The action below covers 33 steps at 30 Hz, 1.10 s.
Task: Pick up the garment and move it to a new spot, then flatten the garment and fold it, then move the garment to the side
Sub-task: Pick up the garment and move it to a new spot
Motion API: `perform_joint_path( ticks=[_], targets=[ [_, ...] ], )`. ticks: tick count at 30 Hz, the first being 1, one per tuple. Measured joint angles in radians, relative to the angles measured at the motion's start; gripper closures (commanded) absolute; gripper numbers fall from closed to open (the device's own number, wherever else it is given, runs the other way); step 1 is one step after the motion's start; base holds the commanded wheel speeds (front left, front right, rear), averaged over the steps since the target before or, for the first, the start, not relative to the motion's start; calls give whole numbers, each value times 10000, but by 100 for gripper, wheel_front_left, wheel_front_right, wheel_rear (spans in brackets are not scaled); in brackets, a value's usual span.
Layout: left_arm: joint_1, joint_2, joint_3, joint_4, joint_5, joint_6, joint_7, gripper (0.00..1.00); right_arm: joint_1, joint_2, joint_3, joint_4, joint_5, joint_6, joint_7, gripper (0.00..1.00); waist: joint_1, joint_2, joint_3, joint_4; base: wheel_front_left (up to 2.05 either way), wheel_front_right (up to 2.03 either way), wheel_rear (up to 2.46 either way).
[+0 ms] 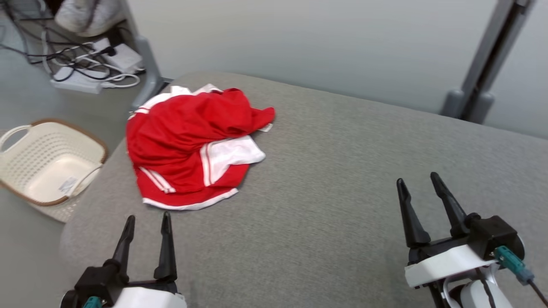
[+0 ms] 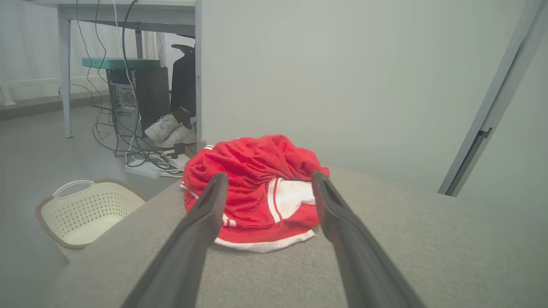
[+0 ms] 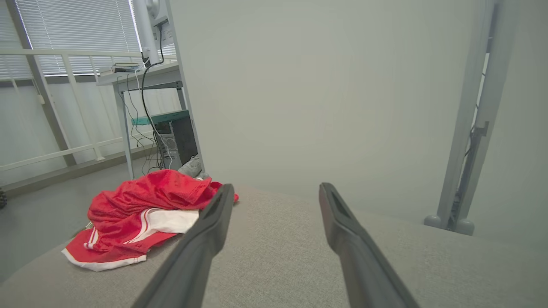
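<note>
My left jaws and right jaws both stand released, grasping nothing, above the table's (image 1: pixel 342 192) near edge. The red-and-white garment (image 1: pixel 180 137) lies crumpled by the table's far left corner, apart from both.

Soft, even, fairly bright light; daylight enters through the window blinds (image 3: pixel 72 34) behind the red garment (image 3: pixel 128 201), which casts only a faint shadow. Head view slightly blurred; wrist views bow at edges.
</note>
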Motion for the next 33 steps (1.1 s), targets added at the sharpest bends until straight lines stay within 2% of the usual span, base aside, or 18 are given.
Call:
perform_joint_path(
  ticks=[6, 16, 23, 33],
  targets=[
    [328, 4, 556, -447, 19, 17, 2, 0, -303, 10, 826, 94, 111, 0, 0, 0, 0, 0, -102, 729, 0, 0, 0],
    [744, 2, 982, -1177, -21, 374, 2, 0, -830, 13, 1804, 646, 339, 0, 0, 0, 0, 0, 51, 971, 0, 0, 0],
    [859, 2, 982, -1365, -142, 546, 2, 0, -1087, 10, 2011, 836, 430, 0, 0, 0, 1, 0, 66, 993, 0, 0, 0],
    [863, 2, 1028, -1356, -293, 500, 2, 0, -1029, 10, 1837, 802, 408, 0, 0, 0, 0, 0, 15, 921, 0, 0, 0]
  ],
)
